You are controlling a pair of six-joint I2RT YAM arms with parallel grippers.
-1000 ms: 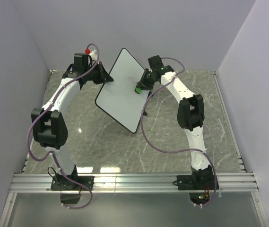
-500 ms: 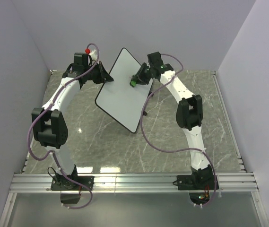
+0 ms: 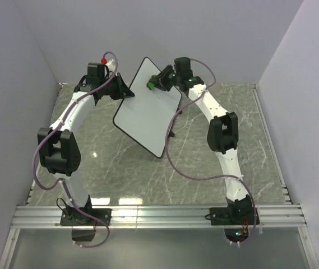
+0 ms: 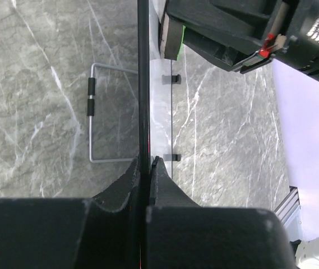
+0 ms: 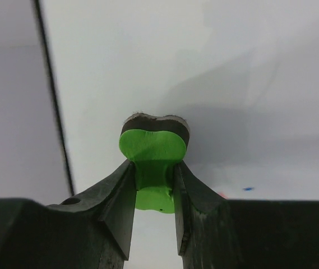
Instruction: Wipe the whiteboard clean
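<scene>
Green eraser (image 5: 153, 147) pinched in right gripper (image 5: 153, 168), pressed on whiteboard (image 3: 145, 115) near 12 o'clock end; long axis toward 6 o'clock; left gripper (image 4: 144, 163) clamped on edge.

Smooth glossy whiteboard (image 3: 145, 115), polished marble-look table (image 3: 120, 168)

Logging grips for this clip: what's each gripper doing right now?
Left gripper: closed on the whiteboard edge.
Right gripper: closed on the green eraser.
</scene>
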